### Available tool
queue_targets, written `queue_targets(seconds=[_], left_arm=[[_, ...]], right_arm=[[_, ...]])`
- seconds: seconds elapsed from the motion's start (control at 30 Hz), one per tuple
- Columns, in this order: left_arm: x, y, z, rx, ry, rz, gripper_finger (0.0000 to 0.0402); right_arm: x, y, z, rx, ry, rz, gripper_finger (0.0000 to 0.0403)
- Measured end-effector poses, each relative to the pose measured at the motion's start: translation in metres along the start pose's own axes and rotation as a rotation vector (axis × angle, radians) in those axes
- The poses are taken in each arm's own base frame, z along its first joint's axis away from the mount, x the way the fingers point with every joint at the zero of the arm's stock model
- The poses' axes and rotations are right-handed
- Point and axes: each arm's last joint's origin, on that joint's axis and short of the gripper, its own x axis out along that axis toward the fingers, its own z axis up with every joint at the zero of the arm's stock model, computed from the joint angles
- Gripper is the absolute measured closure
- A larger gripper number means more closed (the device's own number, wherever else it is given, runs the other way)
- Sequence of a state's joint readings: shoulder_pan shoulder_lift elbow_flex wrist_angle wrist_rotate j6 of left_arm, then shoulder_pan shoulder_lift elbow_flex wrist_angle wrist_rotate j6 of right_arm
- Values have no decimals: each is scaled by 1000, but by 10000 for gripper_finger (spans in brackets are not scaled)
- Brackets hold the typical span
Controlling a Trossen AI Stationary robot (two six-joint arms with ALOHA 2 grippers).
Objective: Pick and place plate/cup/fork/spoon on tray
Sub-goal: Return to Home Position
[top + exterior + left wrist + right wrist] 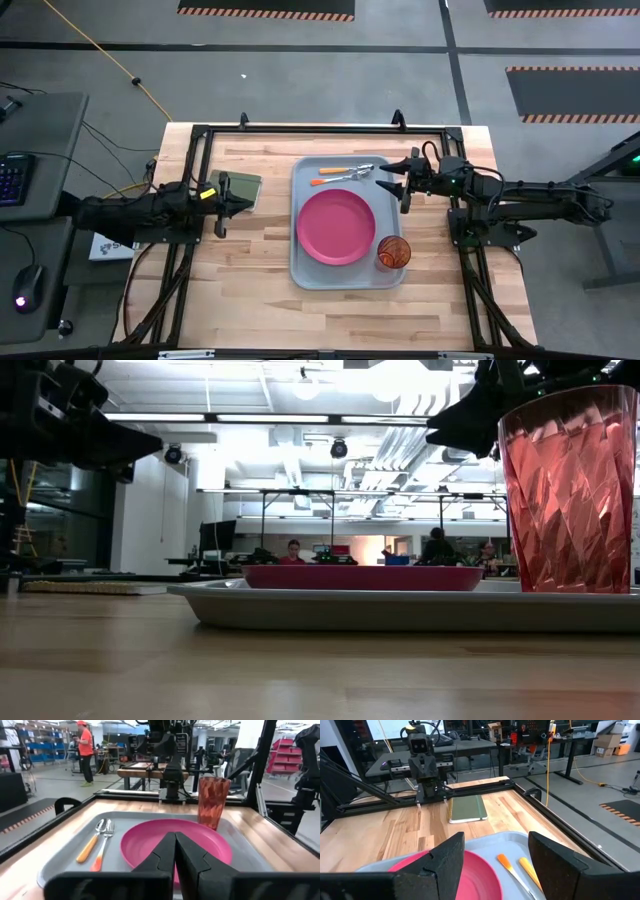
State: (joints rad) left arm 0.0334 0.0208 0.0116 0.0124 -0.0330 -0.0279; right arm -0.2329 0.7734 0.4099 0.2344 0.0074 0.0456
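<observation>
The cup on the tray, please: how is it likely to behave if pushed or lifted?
The cup stands upright in a corner of the tray, narrower at its base, so a high push would probably tip it. Translucent plastic suggests it is light and stiff. Its faceted wall looks glossy, perhaps slippery.

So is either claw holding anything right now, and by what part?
No, nothing is held. The left gripper is shut and empty, the right gripper open and empty. Cup, plate, fork and spoon sit on the tray.
</observation>
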Motion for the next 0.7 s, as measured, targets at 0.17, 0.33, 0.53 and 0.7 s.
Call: queue_targets(seconds=[0.17, 0.33, 0.53, 0.7], left_arm=[[0, 0, 0, 22, 0, 7, 401], [0, 0, 0, 6, 0, 12, 401], [0, 0, 0, 6, -1, 12, 401], [0, 0, 0, 6, -1, 12, 401]], right_arm=[[0, 0, -1, 17, 10, -1, 190], [-4, 0, 3, -1, -16, -15, 193], [-25, -1, 3, -31, 19, -35, 269], [-39, 2, -1, -30, 26, 62, 387]])
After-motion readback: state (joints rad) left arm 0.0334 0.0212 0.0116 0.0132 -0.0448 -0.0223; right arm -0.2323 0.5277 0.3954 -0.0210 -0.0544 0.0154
